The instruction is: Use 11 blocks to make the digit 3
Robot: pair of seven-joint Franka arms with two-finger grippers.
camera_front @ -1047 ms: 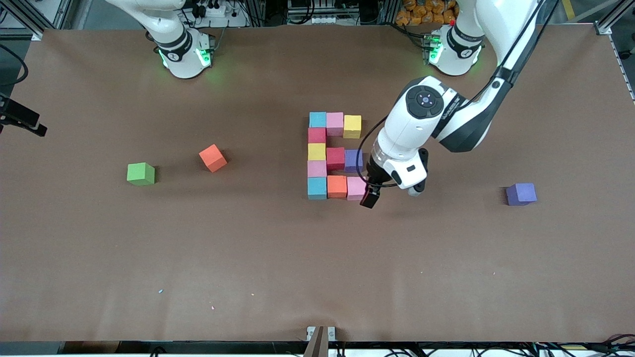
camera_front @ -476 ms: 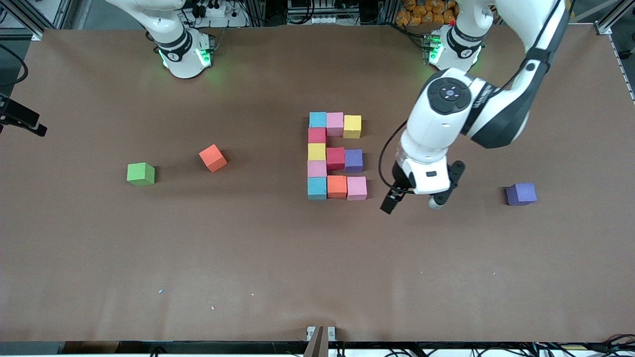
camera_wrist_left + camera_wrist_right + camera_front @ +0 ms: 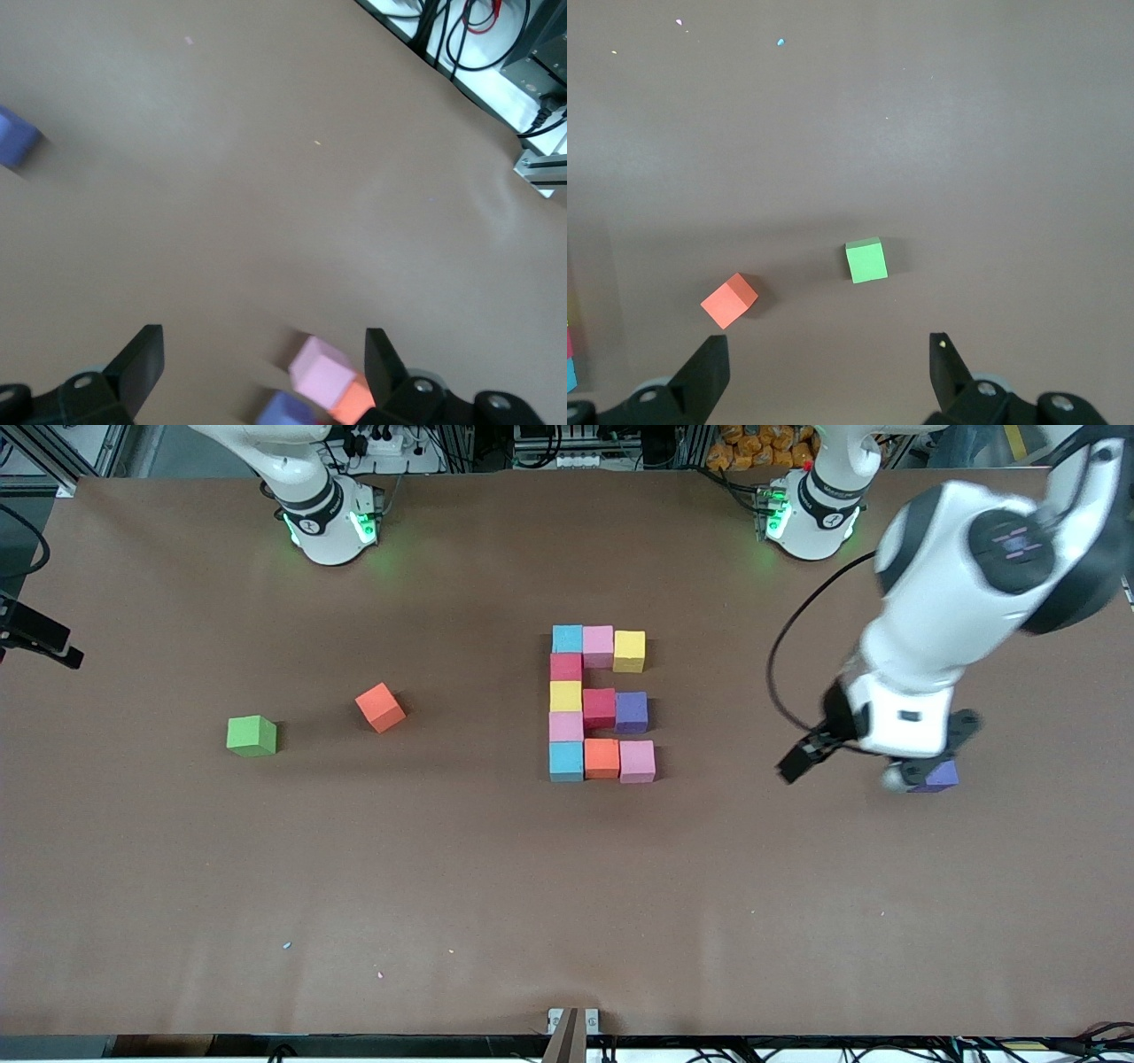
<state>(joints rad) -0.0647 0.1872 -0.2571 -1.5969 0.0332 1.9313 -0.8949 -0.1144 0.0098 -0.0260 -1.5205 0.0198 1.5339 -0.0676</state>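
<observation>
The left gripper [image 3: 257, 372] is held over bare table with jaws spread and empty, beside a loose purple block [image 3: 937, 777]. The digit 3 [image 3: 601, 702] lies well apart, mid-table. The right gripper [image 3: 828, 372], jaws parted, waits above the green cube [image 3: 866, 260] and an orange block [image 3: 729, 300].

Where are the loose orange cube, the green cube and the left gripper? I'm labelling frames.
loose orange cube [image 3: 380, 707], front view, top face.
green cube [image 3: 252, 735], front view, top face.
left gripper [image 3: 264, 367], left wrist view, midway between its fingertips.
</observation>
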